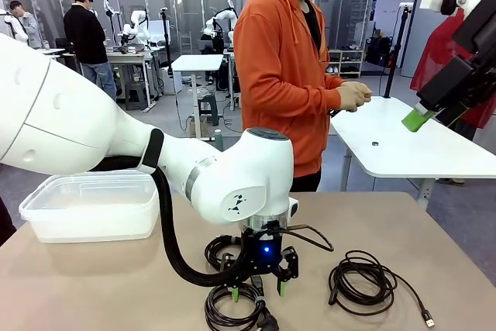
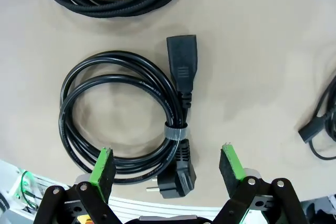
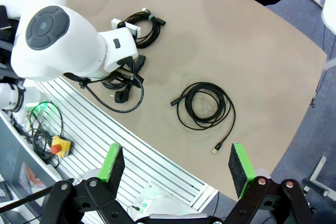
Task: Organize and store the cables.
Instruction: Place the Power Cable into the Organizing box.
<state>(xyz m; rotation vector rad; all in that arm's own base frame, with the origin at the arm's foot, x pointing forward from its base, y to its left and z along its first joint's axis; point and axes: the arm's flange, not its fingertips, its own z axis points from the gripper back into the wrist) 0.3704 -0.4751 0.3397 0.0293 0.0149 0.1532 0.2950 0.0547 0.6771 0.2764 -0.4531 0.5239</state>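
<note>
You're hovering the left claw (image 2: 166,153), spread wide and empty, over the banded cable (image 2: 157,85); the right claw (image 3: 176,153) is hanging likewise. The tub (image 1: 89,218) is seemingly sitting empty, so all the storing is waiting.

No wording is coming through legibly: pale print is running along the jacket of the coiled black power cable (image 2: 176,129) lying on the counter (image 2: 252,51) but is showing too small to read, and the black marks on the white wrist housing (image 1: 240,176) are forming no letters.
</note>
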